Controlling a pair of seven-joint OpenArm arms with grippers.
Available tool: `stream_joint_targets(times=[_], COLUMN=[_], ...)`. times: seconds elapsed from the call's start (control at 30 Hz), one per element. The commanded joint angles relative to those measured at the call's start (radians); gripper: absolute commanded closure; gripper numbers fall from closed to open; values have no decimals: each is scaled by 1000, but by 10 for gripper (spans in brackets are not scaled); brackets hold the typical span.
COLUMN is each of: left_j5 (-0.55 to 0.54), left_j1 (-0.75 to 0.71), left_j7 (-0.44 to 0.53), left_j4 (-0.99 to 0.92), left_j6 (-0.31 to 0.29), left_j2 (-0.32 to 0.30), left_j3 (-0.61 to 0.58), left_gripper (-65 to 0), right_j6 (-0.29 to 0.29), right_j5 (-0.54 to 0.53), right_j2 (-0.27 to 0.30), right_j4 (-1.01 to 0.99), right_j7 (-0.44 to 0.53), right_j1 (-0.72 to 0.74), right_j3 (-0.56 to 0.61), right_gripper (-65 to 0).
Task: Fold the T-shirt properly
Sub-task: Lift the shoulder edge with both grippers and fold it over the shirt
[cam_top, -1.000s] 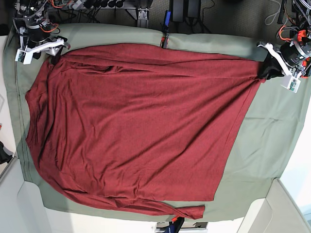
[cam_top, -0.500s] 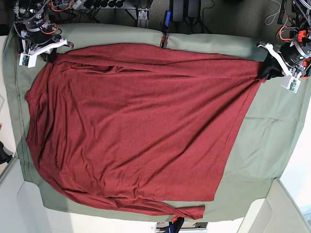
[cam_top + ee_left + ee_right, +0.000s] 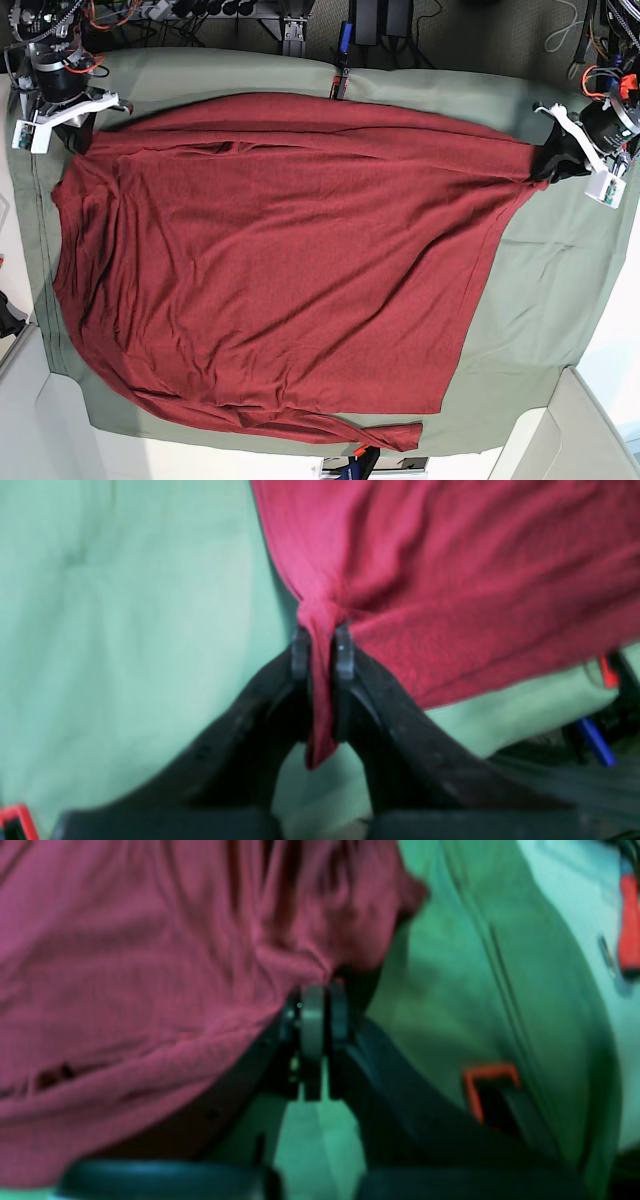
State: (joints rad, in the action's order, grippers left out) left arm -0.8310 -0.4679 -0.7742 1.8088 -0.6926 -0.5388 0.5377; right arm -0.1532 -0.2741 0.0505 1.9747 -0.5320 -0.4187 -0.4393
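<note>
The dark red T-shirt (image 3: 280, 270) lies spread over most of the sage-green table cloth (image 3: 540, 300), its long axis running from 9 to 3 o'clock in the base view. Its far edge is stretched taut between the two arms. A sleeve end (image 3: 395, 436) trails out at 6 o'clock.

The left gripper (image 3: 322, 645), at 3 o'clock in the base view (image 3: 560, 160), is clamped on a bunched corner of the shirt; a tail of fabric hangs down between its jaws.

The right gripper (image 3: 320, 1015), at 10 o'clock in the base view (image 3: 75, 125), has its jaws pressed together at the shirt's edge; whether fabric is pinched between them I cannot tell.
</note>
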Motion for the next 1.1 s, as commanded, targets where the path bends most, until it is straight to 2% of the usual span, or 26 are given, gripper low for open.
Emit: stream_joint_targets(times=[0.0, 0.2, 0.33, 0.5, 0.7, 0.77, 0.9, 1.03, 1.07], left_j5=[-11, 119, 118, 119, 119, 127, 225, 222, 222], left_j1=[27, 235, 358, 488, 595, 629, 695, 726, 725], left_j7=[25, 71, 71, 71, 73, 89, 155, 158, 158], left_j4=[-8, -199, -325, -433, -560, -606, -694, -757, -760], left_j6=[-6, -6, -6, -6, -6, -6, -6, -6, -6], left_j2=[-27, -61, -72, -74, -76, -76, -76, -76, -76], left_j3=[-10, -170, -240, -267, -350, -396, -471, -507, -510], left_gripper=[-20, -20, -20, -20, -32, -67, -183, -321, -349], right_j6=[-4, -12, -12, -12, -12, -21, -45, -46, -46], right_j5=[-6, 10, 40, 55, 76, 76, 77, 76, 74], right_j2=[8, 30, 47, 66, 71, 71, 71, 70, 68], right_j4=[1, -163, -252, -358, -507, -541, -592, -603, -603], right_j7=[32, 39, 42, 42, 66, 65, 64, 65, 65], right_j1=[27, 188, 284, 385, 491, 521, 577, 589, 589], right_j3=[-5, -5, -5, -6, -6, -6, -6, -6, -6], right_gripper=[0, 0, 0, 0, 0, 0, 0, 0, -64])
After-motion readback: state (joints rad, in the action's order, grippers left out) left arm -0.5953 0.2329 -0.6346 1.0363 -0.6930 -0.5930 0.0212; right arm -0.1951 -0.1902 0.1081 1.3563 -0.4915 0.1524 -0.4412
